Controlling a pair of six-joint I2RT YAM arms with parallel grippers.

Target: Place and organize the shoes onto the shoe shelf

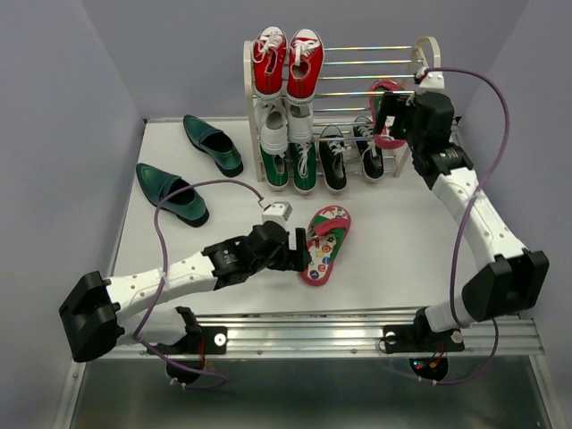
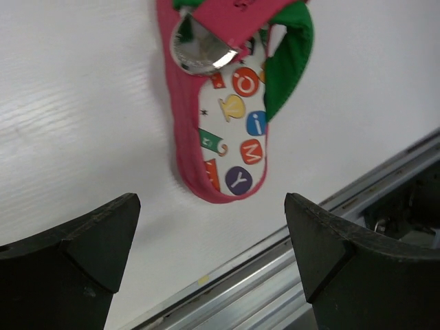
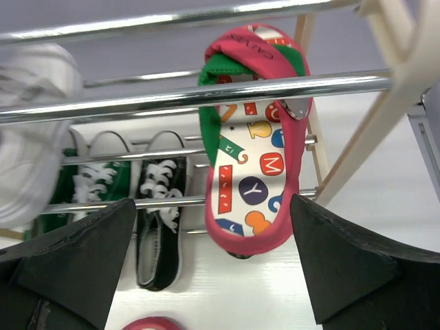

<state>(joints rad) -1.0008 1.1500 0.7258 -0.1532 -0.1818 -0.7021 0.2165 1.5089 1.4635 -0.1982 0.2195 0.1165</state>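
Lavender walls surround a white tabletop (image 1: 402, 241); the shoe shelf (image 1: 429, 49) stands at its far edge, with black sneakers (image 1: 332, 159) on the bottom tier. One flip-flop (image 3: 258, 172) leans on the rods at the shelf's right end, and the right gripper (image 3: 212, 234) gapes wide before it, holding nothing. Another flip-flop (image 1: 326, 243) lies mid-tabletop, with the left gripper (image 2: 212, 206) spread wide just short of its heel. Two teal loafers (image 1: 213, 143) lie toward the left edge.

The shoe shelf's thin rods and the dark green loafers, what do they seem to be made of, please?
Thin silver rods: probably polished metal, given their mirror-like highlights. Dark green loafers: glossy leather or imitation, judging by the smooth sheen; which one is unclear.
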